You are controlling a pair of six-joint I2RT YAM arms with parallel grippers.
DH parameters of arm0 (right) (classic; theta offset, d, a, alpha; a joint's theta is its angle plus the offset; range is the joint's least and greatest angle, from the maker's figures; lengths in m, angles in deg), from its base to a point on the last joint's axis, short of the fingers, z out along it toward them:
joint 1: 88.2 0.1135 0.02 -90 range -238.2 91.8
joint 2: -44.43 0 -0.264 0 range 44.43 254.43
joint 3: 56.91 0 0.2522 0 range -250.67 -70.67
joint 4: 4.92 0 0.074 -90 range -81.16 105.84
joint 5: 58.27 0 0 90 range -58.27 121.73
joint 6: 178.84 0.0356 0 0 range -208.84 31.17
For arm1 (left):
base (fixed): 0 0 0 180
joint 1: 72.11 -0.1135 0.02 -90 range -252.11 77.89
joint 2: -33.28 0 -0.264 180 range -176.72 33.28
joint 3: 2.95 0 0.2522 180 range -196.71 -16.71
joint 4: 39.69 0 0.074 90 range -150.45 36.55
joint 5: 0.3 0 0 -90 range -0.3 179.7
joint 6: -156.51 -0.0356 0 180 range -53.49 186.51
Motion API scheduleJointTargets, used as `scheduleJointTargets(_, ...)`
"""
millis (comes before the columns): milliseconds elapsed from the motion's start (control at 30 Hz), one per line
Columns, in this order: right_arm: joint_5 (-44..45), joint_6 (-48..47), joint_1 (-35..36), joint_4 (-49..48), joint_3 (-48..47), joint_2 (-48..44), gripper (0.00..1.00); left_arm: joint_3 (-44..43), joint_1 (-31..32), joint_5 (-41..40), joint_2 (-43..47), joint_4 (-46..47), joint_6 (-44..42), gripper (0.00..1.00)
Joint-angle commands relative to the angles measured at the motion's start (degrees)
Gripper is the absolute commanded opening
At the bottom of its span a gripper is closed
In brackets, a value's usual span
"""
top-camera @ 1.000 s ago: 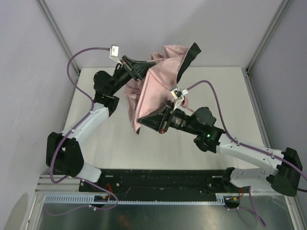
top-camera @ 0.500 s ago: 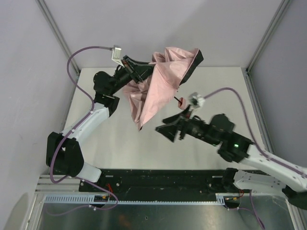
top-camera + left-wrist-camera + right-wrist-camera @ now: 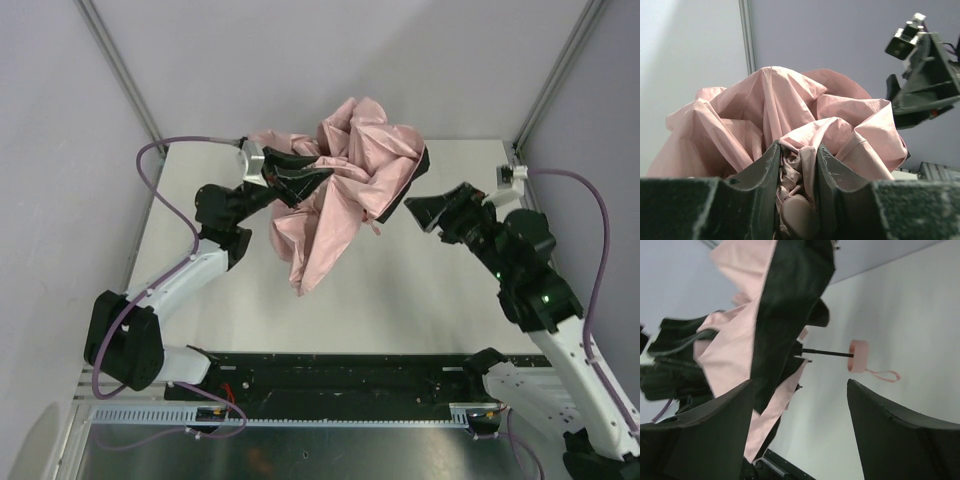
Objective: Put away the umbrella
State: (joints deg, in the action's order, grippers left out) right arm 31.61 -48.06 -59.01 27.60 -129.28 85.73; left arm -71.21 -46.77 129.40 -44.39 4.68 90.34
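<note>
A second ago the right claw (image 3: 441, 208) sat closed on the near, lower end of the umbrella's canopy, away from its shaft. Now it has pulled off to the right and stands clear of the fabric. In its wrist view the fingers are spread wide with nothing between them. The canopy has changed too. It was stretched into a taut pink sheet with a black edge at the top, and it has since slumped into a looser, crumpled heap. The left claw (image 3: 298, 176) has shifted a little towards the middle and is still clamped on the cloth. Its wrist view shows folds of pink fabric pinched in the narrow gap between the two dark fingers (image 3: 767, 165). The umbrella hangs in the air above the far half of the table (image 3: 420, 300), carried by the left claw alone, with one long flap drooping towards the near side. Its outer face is pale pink and deeply creased, and the inner lining is black, seen best from the right wrist. From there the thin dark shaft (image 3: 827, 353) sticks out sideways from under the canopy. It ends in a small round pink handle (image 3: 858, 356) with a loop strap (image 3: 883, 374) trailing from it.
</note>
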Motion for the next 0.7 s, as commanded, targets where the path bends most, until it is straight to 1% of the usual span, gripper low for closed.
scheduleJointTargets(0,-13.1,3.4,-7.6,0.2,-4.2,3.8,0.77,0.2,0.5,-0.3,3.1,6.9,-8.0,0.0)
scheduleJointTargets(133,-15.0,2.7,-11.1,0.3,-5.7,5.0,0.75,0.6,0.6,-0.8,2.7,6.8,-9.3,0.0)
scheduleJointTargets(300,-16.4,2.0,-11.8,-0.9,-7.3,6.0,0.75,0.8,0.6,-1.7,2.4,6.1,-11.0,0.0)
scheduleJointTargets(400,-15.3,0.7,-11.8,-0.9,-8.5,6.5,0.76,0.9,0.6,-2.9,2.3,4.8,-12.7,0.0)
scheduleJointTargets(467,-14.2,0.1,-11.7,-0.6,-9.4,7.6,0.7,0.9,0.6,-3.4,2.3,4.0,-13.6,0.0)
scheduleJointTargets(533,-13.8,0.1,-11.7,-0.5,-10.0,9.3,0.6,0.9,0.7,-3.7,2.5,3.5,-14.1,0.0)
scheduleJointTargets(567,-13.8,0.1,-11.7,-0.8,-10.1,10.1,0.57,0.8,0.9,-3.8,2.6,3.3,-14.4,0.0)
scheduleJointTargets(667,-11.9,0.4,-10.7,-2.3,-10.5,12.6,0.55,0.9,1.3,-3.8,3.0,2.7,-15.2,0.0)
